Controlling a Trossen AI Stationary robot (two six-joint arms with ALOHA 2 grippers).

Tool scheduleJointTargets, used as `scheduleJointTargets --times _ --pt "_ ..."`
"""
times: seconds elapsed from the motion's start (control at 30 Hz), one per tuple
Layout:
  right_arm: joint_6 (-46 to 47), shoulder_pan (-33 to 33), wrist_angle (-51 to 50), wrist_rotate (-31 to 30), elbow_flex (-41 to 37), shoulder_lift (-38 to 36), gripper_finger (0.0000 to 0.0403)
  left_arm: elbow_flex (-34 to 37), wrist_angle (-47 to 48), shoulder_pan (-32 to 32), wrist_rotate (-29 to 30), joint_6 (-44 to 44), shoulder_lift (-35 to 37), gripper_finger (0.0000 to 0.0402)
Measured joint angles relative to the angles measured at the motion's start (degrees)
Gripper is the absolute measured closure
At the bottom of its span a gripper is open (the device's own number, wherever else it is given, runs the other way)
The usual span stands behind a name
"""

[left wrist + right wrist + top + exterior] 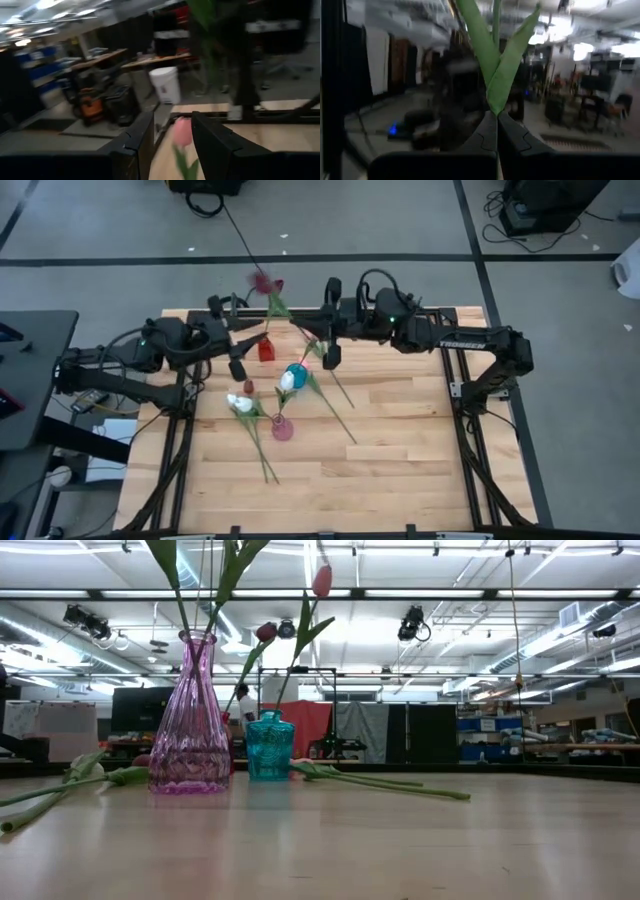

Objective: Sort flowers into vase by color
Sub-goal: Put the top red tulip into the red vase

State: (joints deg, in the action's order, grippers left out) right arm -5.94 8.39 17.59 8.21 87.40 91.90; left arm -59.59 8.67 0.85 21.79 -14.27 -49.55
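Note:
Three vases stand mid-table: red (265,350), teal (295,375) (269,745) with a pink tulip, and pink (283,428) (192,720). My right gripper (331,358) (496,116) is above the table beyond the teal vase, shut on a tulip's green stem. The stem slants up to a blurred pink-maroon head (262,282). My left gripper (238,368) (172,120) is open beside the red vase. In the left wrist view a pink tulip head (182,132) shows between its fingers; I cannot tell whether they touch it. My right gripper pinches the green stem between its two fingertips, just below the point where two long leaves part (496,106). The leaves and stem rise beyond the fingers. The flower is lifted clear of the table.
White tulips (240,402) and loose green stems (340,405) (390,783) lie flat on the wood around the vases. Bare wood shows at the table's near right (400,480). A person (245,705) stands far back in the room.

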Motion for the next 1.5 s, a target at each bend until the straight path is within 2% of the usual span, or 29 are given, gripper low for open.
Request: scheduleJointTargets --times 0.2,0.37,0.7,0.93,1.03,1.13,1.23,1.27,1.5 --pt "1.24 1.21 1.31 4.98 5.93 4.20 0.0395 -2.84 -0.57 3.15 -11.93 2.58 -3.74 0.0264" --pt "0.98 0.95 4.87 5.38 7.33 7.56 0.0395 -2.96 -3.48 5.24 -17.66 4.26 -5.47 0.0264" --pt "0.09 0.97 8.85 4.94 7.36 10.97 0.0395 -2.94 -5.94 7.48 -17.17 4.30 -6.69 0.0264" --pt "-0.19 0.95 8.05 4.85 7.31 11.16 0.0395 -2.85 -4.64 7.53 -16.86 4.19 -7.53 0.0264" --pt "-0.14 0.95 6.95 4.76 7.31 11.16 0.0392 -2.87 -4.51 7.53 -14.86 3.86 -7.40 0.0266" --pt "-0.12 0.95 5.79 4.57 7.31 11.16 0.0388 -2.85 -3.32 7.63 -13.42 2.42 -7.01 0.0295" --pt "0.28 0.97 5.55 2.79 7.31 11.16 0.0377 -2.86 -3.57 8.56 -16.53 2.07 -6.87 0.0369" --pt "0.26 0.96 5.44 2.23 7.31 11.16 0.0371 -2.87 -3.36 9.04 -17.45 2.31 -6.87 0.0383" --pt "0.35 0.82 -1.79 -0.05 7.20 7.87 0.0325 -2.87 -0.67 13.39 -20.60 4.86 -6.21 0.0395"
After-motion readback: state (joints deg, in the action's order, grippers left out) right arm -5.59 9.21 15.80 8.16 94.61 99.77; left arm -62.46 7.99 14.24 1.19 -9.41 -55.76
